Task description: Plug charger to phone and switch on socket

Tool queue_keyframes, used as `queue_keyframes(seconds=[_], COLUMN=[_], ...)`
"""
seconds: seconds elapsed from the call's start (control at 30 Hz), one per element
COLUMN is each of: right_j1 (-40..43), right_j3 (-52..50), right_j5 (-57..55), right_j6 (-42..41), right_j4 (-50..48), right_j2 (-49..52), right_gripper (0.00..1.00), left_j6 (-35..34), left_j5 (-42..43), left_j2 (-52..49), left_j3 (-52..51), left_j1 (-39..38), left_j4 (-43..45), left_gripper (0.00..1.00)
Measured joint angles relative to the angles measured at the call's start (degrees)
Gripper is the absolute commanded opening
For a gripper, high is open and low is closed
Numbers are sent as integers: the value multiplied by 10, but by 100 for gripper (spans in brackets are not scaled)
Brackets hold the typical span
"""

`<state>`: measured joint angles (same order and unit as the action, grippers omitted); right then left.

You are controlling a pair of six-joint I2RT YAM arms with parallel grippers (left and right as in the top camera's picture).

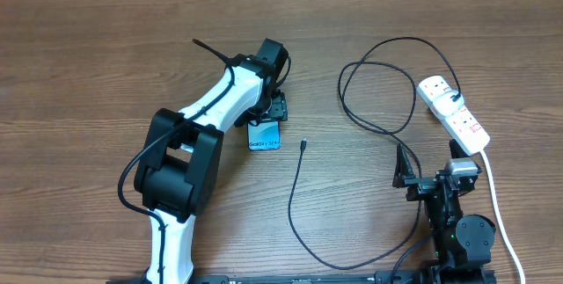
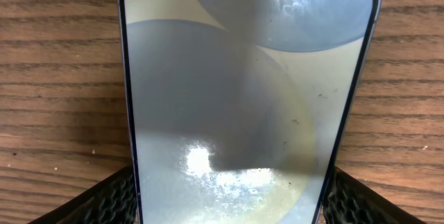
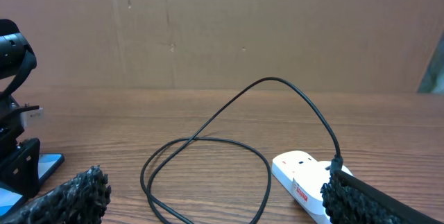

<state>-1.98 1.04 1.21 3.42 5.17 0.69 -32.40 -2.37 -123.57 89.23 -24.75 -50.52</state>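
Observation:
The phone (image 1: pixel 264 136) lies flat on the wooden table, its blue screen up. In the left wrist view the phone (image 2: pixel 243 99) fills the frame, and my left gripper (image 2: pixel 229 200) has a black finger (image 2: pixel 111 196) against each long edge, shut on it. From above, the left gripper (image 1: pixel 268 117) sits at the phone's far end. The charger's black cable (image 1: pixel 295 196) runs across the table, its small plug tip (image 1: pixel 303 144) lying free just right of the phone. The cable loops (image 3: pixel 208 141) toward the white socket (image 1: pixel 453 112), seen also as the socket (image 3: pixel 298 175). My right gripper (image 1: pixel 431 177) is open and empty.
A thick white cord (image 1: pixel 497 205) runs from the socket down the right side, past the right arm's base. The left arm stretches diagonally from the front edge to the phone. Brown cardboard stands behind the table in the right wrist view.

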Motion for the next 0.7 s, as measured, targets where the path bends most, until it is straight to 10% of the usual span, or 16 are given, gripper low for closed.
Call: queue_keyframes(seconds=[0.7], right_j1=[0], right_j3=[0], right_j5=[0], right_j6=[0], right_j4=[0], right_j2=[0], right_gripper=[100], left_j6=[0], left_j5=[0], left_j2=[-7], left_j3=[21], left_j1=[0], left_j4=[-48], left_gripper=[78])
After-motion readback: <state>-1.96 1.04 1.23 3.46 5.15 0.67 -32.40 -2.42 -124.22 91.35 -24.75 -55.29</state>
